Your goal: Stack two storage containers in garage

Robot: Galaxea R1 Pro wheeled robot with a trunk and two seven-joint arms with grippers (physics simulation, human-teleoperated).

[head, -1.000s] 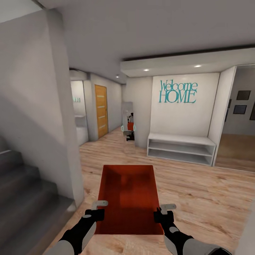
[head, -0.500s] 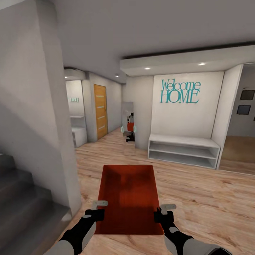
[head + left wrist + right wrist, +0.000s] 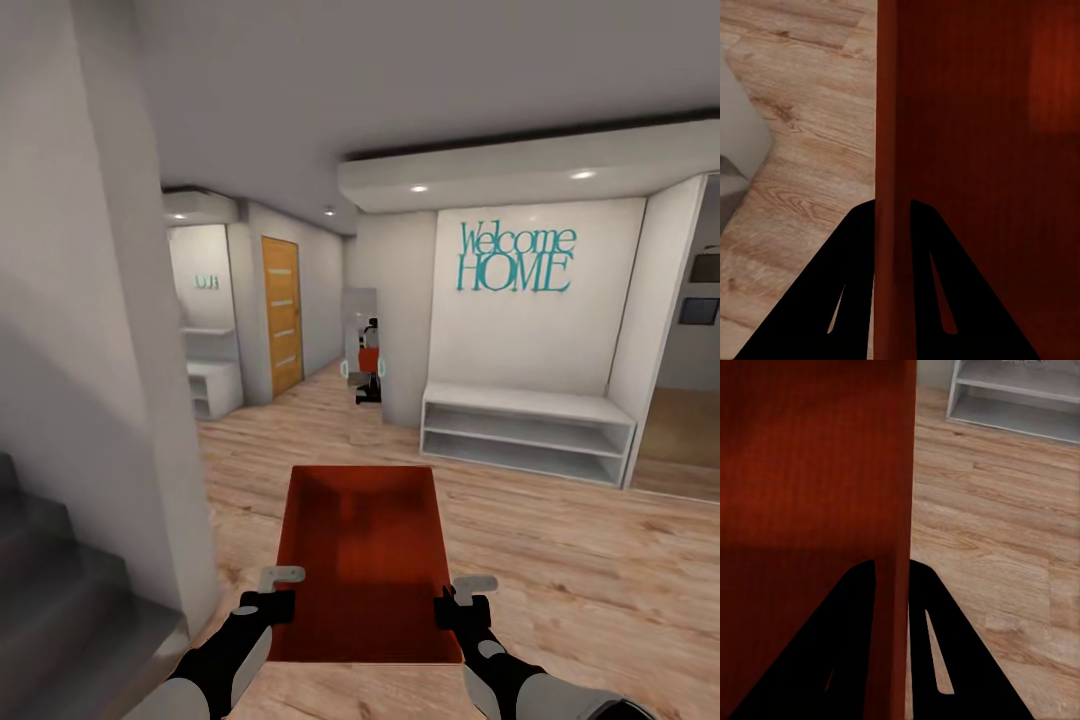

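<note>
The left gripper [image 3: 281, 592] pinches the left wall of the orange-red storage container [image 3: 362, 560] and the right gripper [image 3: 459, 596] pinches its right wall, carrying it level above the light wood-plank floor [image 3: 560, 560]. Each wrist view shows a thin wall clamped between black fingers [image 3: 859, 285] (the head view hides that). Ahead lie open planks, a grey wall [image 3: 90, 400] close on the left, and a white shelf [image 3: 527, 430] under teal lettering [image 3: 515, 258].

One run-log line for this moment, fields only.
phase: transit | place: wood-floor hallway | load: storage container | left pincer: shut on left wall | right pincer: shut on right wall
</note>
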